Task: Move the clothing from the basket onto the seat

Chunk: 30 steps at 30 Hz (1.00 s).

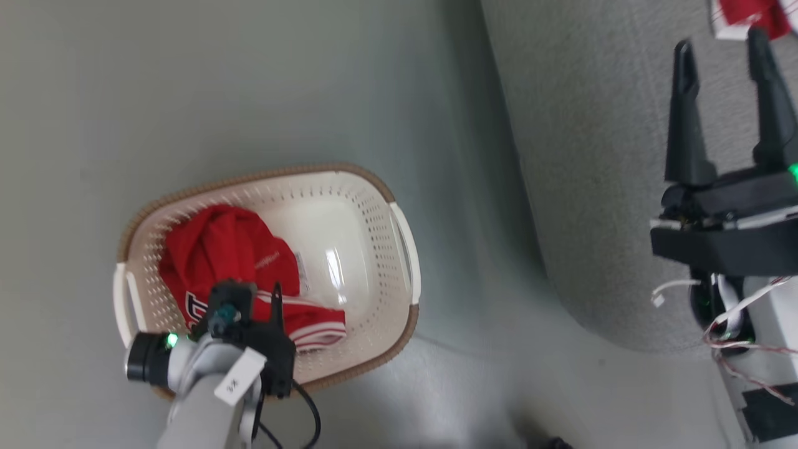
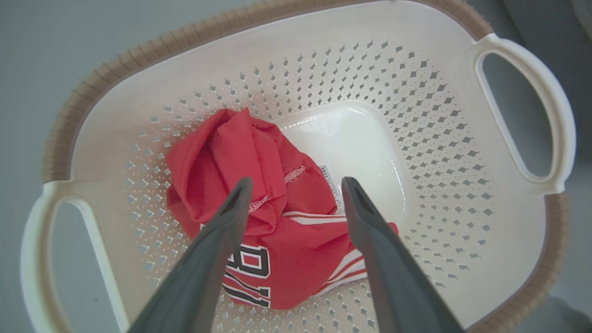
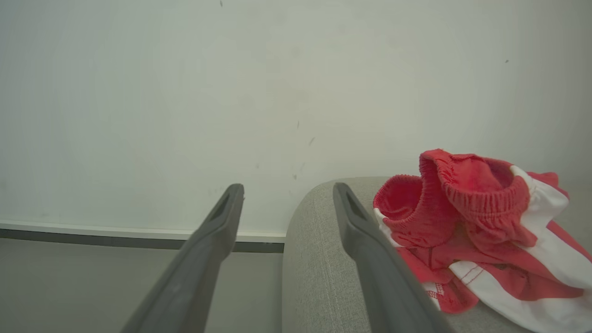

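A crumpled red garment [image 1: 237, 262] [image 2: 259, 208] with white stripes and dark lettering lies in the left half of the cream basket [image 1: 374, 206] [image 2: 416, 60] on the floor. My left gripper [image 2: 293, 185] [image 1: 249, 293] hangs open just above it, fingers spread over the fabric, nothing between them. A second red and white garment [image 3: 476, 226] [image 1: 751, 15] lies on the grey seat [image 1: 592, 156] [image 3: 319, 259]. My right gripper [image 1: 723, 43] [image 3: 286, 192] stands open over the seat, to the left of that garment and clear of it.
The basket's right half shows its bare white bottom [image 2: 356, 152]. Grey floor [image 1: 187, 93] surrounds the basket. A pale wall [image 3: 231, 92] with a baseboard stands behind the seat's end. Loose cables [image 1: 735, 337] hang by my right arm.
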Available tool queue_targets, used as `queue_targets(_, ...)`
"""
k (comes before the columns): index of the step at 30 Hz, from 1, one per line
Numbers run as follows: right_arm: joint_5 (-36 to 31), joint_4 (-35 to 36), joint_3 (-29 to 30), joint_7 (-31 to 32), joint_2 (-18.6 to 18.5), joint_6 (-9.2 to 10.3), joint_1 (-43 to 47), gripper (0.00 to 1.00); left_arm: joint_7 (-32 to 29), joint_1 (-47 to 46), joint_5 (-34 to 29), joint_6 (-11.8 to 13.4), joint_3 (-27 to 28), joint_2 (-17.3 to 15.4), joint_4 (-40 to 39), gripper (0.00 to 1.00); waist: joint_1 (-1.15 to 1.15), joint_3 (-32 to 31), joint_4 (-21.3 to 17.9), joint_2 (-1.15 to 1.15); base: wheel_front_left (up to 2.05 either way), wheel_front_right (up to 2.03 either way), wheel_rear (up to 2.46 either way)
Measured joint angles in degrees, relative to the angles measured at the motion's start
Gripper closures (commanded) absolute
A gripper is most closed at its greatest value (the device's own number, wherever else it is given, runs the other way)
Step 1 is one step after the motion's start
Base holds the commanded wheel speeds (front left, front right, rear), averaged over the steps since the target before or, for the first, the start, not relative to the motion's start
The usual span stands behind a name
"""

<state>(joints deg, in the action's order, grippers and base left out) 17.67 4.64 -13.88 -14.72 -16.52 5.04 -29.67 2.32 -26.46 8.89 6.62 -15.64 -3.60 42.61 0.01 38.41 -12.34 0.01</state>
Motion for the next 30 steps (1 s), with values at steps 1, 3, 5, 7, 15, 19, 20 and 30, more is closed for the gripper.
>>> queue_targets(1,0.0,0.24,0.14,0.0,-0.01,0.0,-0.55,0.0,-0.04,-0.73,0.0,0.0,0.2,0.0,0.36,0.0,0.0,0.86,-0.1,0.0,0.0,0.0,0.0)
queue_targets(3,-0.04,0.91,0.32,0.0,-0.01,0.0,-1.64,0.0,-0.05,-2.2,0.01,0.01,0.69,-0.01,1.14,0.0,0.0,2.59,-0.26,0.0,0.0,0.0,0.0)
queue_targets(5,-0.05,1.54,0.45,0.0,0.0,0.0,-2.69,0.0,-0.05,-3.72,0.0,0.01,0.98,-0.09,1.74,0.0,0.0,4.33,-0.39,0.0,0.0,0.0,0.0)
queue_targets(7,-0.07,2.12,0.56,0.0,0.01,-0.01,-3.65,0.0,-0.05,-5.41,-0.01,0.02,1.3,-0.14,2.11,0.0,0.0,6.05,-0.47,0.0,0.0,0.0,0.0)
queue_targets(15,-0.45,2.54,0.99,0.0,0.43,-0.29,-7.56,0.0,0.2,-11.1,-0.63,0.43,2.59,-0.73,4.79,0.0,0.0,12.67,-0.61,0.0,0.0,0.0,0.0)
queue_targets(19,-0.67,1.92,0.92,0.0,0.92,-0.52,-8.44,0.0,0.92,-12.5,-2.15,0.44,2.87,-1.04,6.56,0.0,0.0,15.15,-0.58,0.0,0.0,0.0,0.0)
queue_targets(20,-0.68,1.82,0.92,0.0,1.0,-0.53,-8.65,0.0,1.27,-12.93,-2.24,0.44,3.1,-1.05,6.91,0.0,0.0,15.63,-0.56,0.0,0.0,0.0,0.0)
queue_targets(30,-1.22,0.33,0.85,-0.01,2.09,-1.03,-9.46,0.0,5.43,-16.84,-6.26,0.45,5.93,-1.0,9.72,0.0,-0.01,17.68,-0.13,-0.01,0.0,0.0,0.0)
